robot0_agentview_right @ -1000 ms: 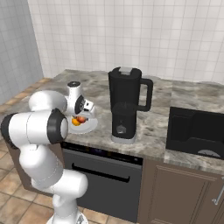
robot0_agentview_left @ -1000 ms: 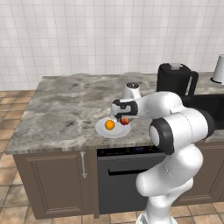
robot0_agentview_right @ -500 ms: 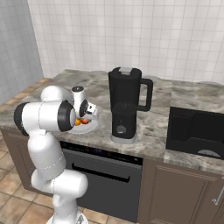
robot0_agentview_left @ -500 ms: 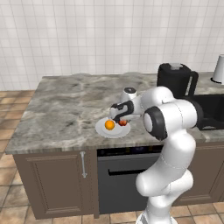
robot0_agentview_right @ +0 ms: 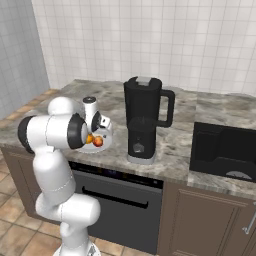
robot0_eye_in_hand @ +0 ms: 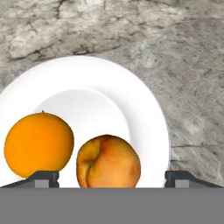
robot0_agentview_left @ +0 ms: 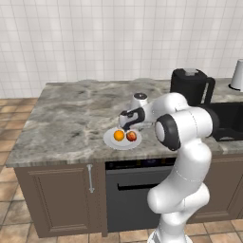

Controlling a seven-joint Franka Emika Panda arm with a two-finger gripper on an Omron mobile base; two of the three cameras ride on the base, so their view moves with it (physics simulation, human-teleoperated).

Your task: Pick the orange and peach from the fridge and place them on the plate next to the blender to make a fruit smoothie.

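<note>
2 fruits on the plate (robot0_eye_in_hand: pixel 144 109) — jaws spread above them.
The orange (robot0_eye_in_hand: pixel 38 143) and the peach (robot0_eye_in_hand: pixel 108 161) sit side by side on the white plate on the marble table (robot0_agentview_left: pixel 71 123), near the black blender (robot0_agentview_right: pixel 143 119). The gripper (robot0_eye_in_hand: pixel 111 179) hovers just over the peach — holding nothing.

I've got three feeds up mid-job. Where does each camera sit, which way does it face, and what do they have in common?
Left base view: behind the arm on its left, looking forward and down at the counter; the white arm rises at lower right, gripper above the plate.
Right base view: behind on the right, facing the blender; the arm rises at lower left.
Hand view: on the hand, looking down past two dark finger tips, wide apart.
Shared: all show the orange and peach on the plate.
</note>
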